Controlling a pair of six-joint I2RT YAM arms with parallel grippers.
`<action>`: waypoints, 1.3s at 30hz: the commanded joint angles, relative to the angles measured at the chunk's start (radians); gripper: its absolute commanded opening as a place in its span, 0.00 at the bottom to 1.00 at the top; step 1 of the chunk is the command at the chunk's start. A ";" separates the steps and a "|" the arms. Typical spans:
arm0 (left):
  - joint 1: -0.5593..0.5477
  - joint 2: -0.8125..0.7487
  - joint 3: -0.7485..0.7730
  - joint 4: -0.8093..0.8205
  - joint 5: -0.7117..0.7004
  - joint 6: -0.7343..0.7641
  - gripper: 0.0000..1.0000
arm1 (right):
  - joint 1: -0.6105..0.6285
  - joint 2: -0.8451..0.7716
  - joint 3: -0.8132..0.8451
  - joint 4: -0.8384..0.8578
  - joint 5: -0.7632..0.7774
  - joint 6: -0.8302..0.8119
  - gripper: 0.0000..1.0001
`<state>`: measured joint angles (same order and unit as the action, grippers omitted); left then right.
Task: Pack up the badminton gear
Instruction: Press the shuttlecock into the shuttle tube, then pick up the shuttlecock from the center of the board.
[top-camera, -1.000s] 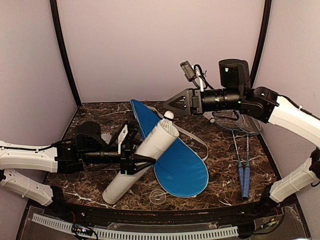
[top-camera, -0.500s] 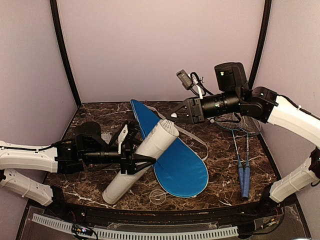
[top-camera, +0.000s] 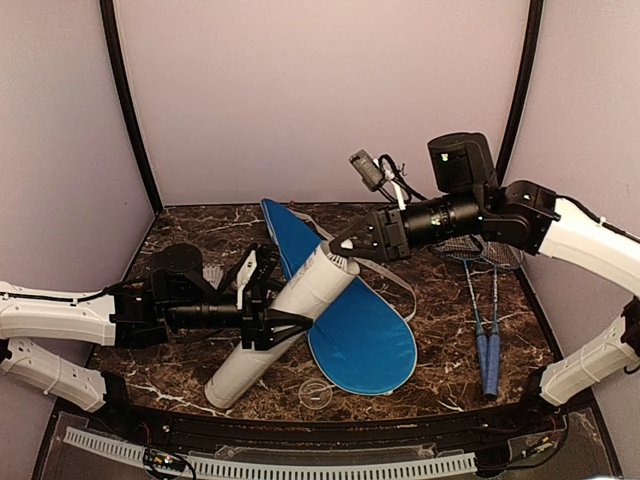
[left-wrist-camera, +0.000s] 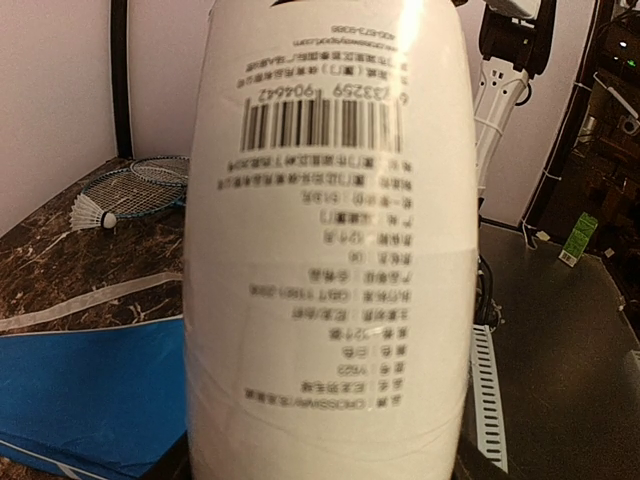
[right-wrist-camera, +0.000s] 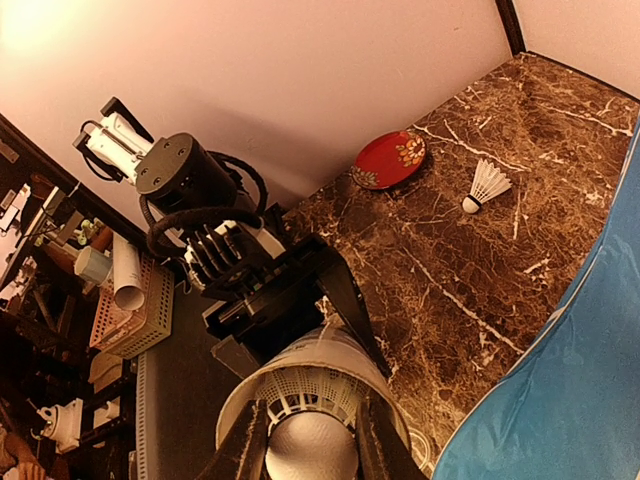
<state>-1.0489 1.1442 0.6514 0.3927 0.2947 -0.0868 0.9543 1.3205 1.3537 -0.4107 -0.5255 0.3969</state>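
Left pincer (top-camera: 272, 325) clenched round the middle of long white cardboard tube (top-camera: 310, 285), tube tilted, lower end down on brown marble desk (top-camera: 450, 360). Right pincer (top-camera: 338, 247) grasping white feathered shuttlecock (right-wrist-camera: 310, 445) by the cork, at tube mouth. Big blue racket-shaped cover (top-camera: 365, 335) flat under tube. Two thin rackets with blue handles (top-camera: 487, 300) far right. Loose second shuttlecock (right-wrist-camera: 487, 185) near small red oval plate (right-wrist-camera: 390, 160); clear round lid (top-camera: 315, 395) by tube's lower end

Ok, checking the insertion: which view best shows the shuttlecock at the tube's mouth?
Right wrist: the shuttlecock, gripped by the right end effector, sits in the tube mouth. Top external mostly hides it behind that end effector; left wrist, only the tube's label.
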 joint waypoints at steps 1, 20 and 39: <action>0.003 -0.002 0.004 0.018 -0.023 0.001 0.62 | 0.031 0.029 -0.007 -0.014 -0.032 -0.005 0.17; 0.003 -0.012 -0.013 0.000 0.007 0.020 0.62 | 0.002 -0.039 0.055 -0.064 0.116 -0.007 0.64; 0.274 -0.161 0.000 0.000 0.033 -0.039 0.62 | -0.317 0.003 -0.110 -0.126 0.547 0.034 0.55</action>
<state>-0.8799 1.0260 0.6140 0.3870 0.2493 -0.1024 0.7345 1.2736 1.2968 -0.5373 -0.0963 0.4538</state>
